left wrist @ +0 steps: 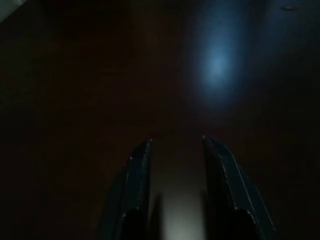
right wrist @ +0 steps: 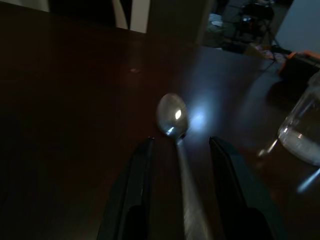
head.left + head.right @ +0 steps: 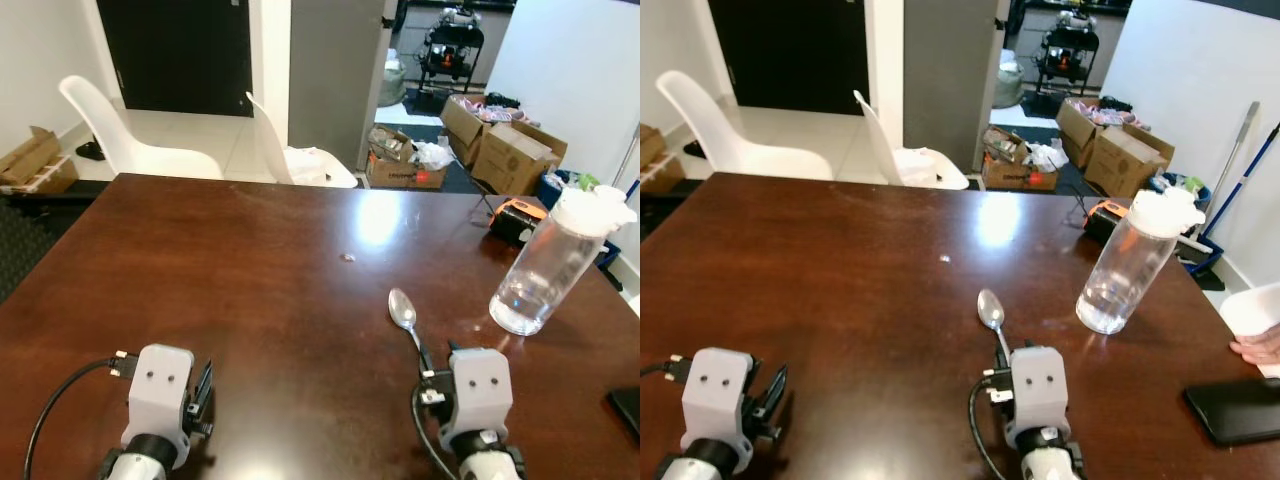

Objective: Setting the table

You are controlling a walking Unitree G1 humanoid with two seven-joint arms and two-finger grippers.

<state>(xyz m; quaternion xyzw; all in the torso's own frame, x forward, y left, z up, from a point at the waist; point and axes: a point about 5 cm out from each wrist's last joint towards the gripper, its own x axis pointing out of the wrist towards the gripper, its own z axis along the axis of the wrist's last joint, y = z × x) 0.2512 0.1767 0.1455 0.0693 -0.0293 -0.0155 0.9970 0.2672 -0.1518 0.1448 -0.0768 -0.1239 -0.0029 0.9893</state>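
Right wrist view looks along the right hand (image 2: 177, 145), whose two black fingers (image 2: 137, 185) are spread apart on either side of a silver spoon (image 2: 172, 116), not yet touching its handle. From the head camera the spoon (image 3: 404, 312) lies on the dark brown desk (image 3: 250, 300), right of centre, bowl pointing far and handle running near, under the right hand (image 3: 440, 370). A clear bottle (image 3: 548, 262) with a white cap and a little water stands near the spoon on its right. A black phone (image 3: 1238, 410) lies at the near right edge, with a person's hand (image 3: 1262, 348) just beyond it. The left hand (image 1: 175, 150) rests low over bare desk at the near left, fingers parted and holding nothing. To do this step well, the right hand should probably sink until its fingertips almost meet the wood, stay centred on the thin handle, then close gently and lift straight up, keeping clear of the bottle. Two white chairs (image 3: 150, 140) stand at the far side. No readable writing or brand shows anywhere.
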